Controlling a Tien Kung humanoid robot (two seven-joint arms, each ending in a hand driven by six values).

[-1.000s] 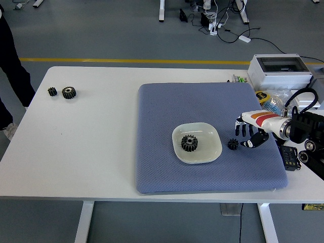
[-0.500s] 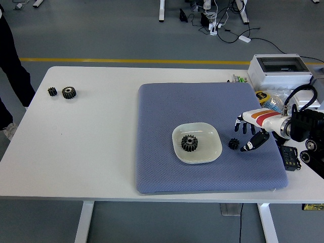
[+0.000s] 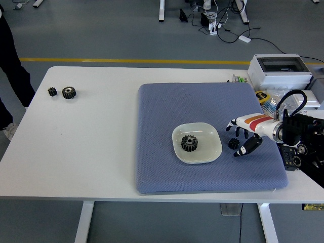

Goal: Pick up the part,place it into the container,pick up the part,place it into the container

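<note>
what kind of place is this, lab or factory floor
Probably a robotics lab or test workshop: a grey floor with a yellow line, loose cables and a power strip, and a white table set with gears.

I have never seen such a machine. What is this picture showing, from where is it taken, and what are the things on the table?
The picture comes from a camera on the robot's head, looking down over a white table. The robot is a humanoid with five-fingered hands. Only its right hand is in view, coming in from the right, fingers spread just over a small black gear on a blue mat; it holds nothing yet. Beside it a white dish already has a larger gear in it. Two more gears lie at the table's far left. A grey box and some small items sit at the right edge. A person's dark clothing shows at the upper left.
</note>
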